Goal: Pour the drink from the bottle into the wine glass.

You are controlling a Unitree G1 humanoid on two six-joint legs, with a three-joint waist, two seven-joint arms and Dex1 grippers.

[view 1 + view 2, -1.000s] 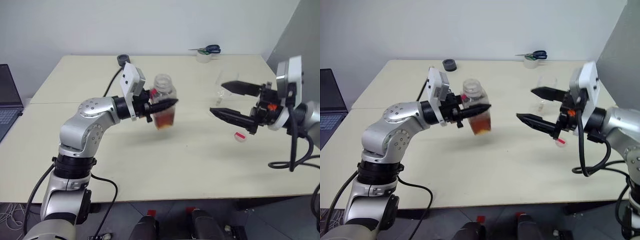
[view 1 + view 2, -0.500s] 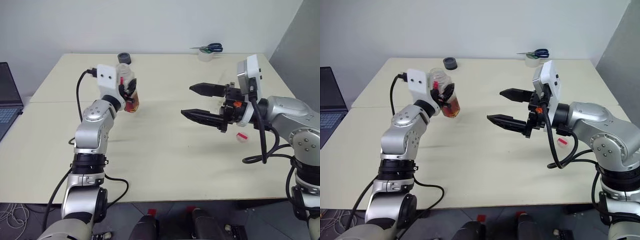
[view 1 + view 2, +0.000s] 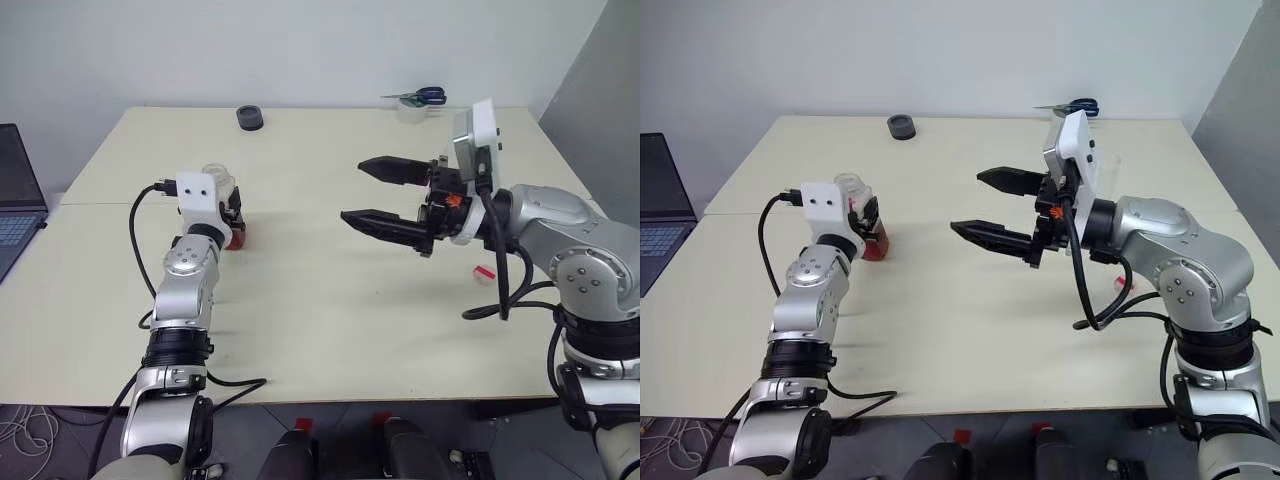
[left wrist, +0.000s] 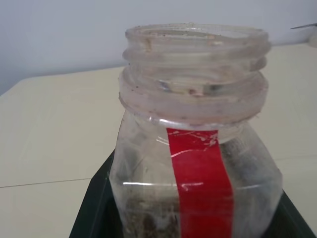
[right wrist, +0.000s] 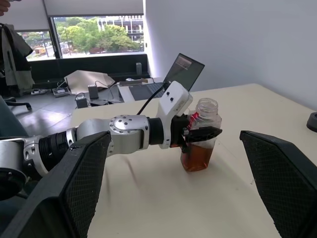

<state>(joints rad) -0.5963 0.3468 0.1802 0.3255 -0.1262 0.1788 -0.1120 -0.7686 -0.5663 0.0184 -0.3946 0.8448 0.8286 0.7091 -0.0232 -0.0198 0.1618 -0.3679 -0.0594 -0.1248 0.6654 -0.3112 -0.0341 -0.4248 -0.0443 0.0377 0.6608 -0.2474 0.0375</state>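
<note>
A: From the head, what does each hand hold?
B: The left hand [image 3: 232,222] grips the bottle [image 3: 222,205] at the counter's [image 3: 330,300] left; the right hand [image 3: 365,195] is spread wide, holding nothing.
A: Left wrist?
B: Bottle uncapped, upright.
A: Right wrist?
B: The drink [image 5: 197,154] fills its bottom; a laptop [image 5: 182,69] stands behind.

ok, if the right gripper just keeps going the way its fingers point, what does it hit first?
Most likely the bottle held in the left gripper: the right wrist view looks along the open right gripper straight at it, with bare table between. Depth is uncertain.
</note>
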